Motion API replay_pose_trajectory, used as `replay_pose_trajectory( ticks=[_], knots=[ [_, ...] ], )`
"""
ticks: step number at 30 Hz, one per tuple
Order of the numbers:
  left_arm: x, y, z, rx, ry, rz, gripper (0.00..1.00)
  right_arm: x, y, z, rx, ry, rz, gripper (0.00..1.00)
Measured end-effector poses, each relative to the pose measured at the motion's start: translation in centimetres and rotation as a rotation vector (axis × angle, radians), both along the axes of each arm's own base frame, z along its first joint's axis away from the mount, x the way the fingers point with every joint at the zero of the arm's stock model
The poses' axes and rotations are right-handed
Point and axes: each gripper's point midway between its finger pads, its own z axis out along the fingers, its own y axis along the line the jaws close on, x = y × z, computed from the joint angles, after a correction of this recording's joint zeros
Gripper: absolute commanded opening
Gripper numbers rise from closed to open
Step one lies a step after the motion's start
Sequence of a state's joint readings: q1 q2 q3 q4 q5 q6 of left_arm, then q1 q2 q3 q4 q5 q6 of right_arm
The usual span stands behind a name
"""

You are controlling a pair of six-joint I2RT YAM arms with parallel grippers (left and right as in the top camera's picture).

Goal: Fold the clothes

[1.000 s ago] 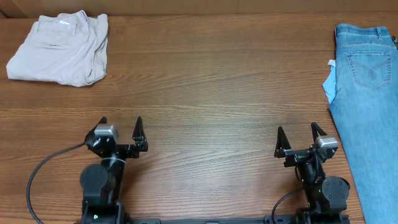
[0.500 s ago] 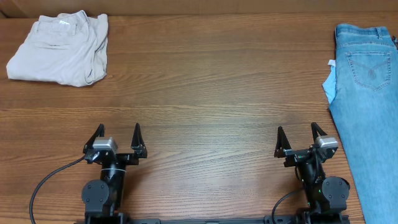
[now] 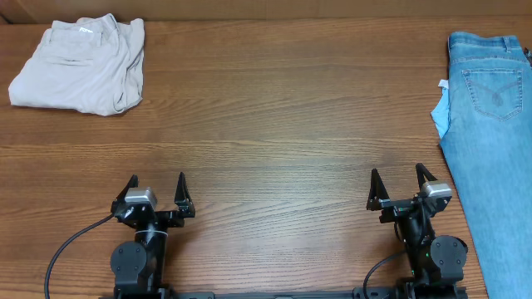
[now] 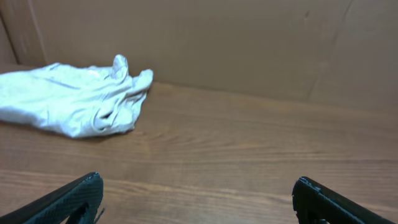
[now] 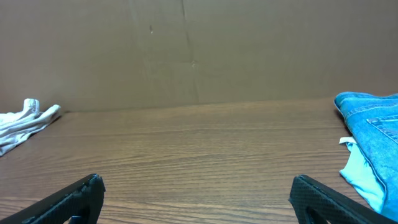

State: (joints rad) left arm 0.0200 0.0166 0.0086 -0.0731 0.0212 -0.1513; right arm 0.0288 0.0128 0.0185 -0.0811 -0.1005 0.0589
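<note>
Seen from overhead, a brown wooden table (image 3: 274, 108) fills the frame. The trousers (image 3: 79, 66), light beige, lie in a loosely folded, rumpled heap at the far left corner, waistband toward the back edge. Along the right edge a pair of light-blue jeans (image 3: 490, 124) lies stretched out flat, a back pocket facing up, running off the near edge of the frame. The left gripper (image 3: 156, 181) sits at the near left of the table with its two black prongs spread wide apart, nothing between them; a black cable (image 3: 66, 249) curves away from its base. The right gripper (image 3: 397, 174) sits at the near right, just beside the jeans but not touching them, its prongs likewise spread wide and empty. Both grippers are well apart from the trousers. From the left wrist, the trousers appear at the upper left, resting on the wood near a plain cardboard wall (image 4: 217, 43), with one crumpled edge sticking up; the two black fingers (image 4: 68, 199) show only at the bottom corners, far apart, with bare table between them. From the right wrist, a small part of the trousers shows at the far left edge and the jeans at the right edge, the fingers again wide apart in the bottom corners over bare wood.
</note>
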Motion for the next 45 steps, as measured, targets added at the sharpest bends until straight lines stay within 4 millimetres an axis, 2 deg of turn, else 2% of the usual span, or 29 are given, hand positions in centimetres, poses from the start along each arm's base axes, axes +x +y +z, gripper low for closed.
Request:
replay_pose_trajectory(
  ticks=[45],
  knots=[
    [-0.01,0.14,-0.07,0.051,0.003,0.004,1.00,0.00,0.01,0.01,0.000,0.000,0.000,1.00]
  ],
)
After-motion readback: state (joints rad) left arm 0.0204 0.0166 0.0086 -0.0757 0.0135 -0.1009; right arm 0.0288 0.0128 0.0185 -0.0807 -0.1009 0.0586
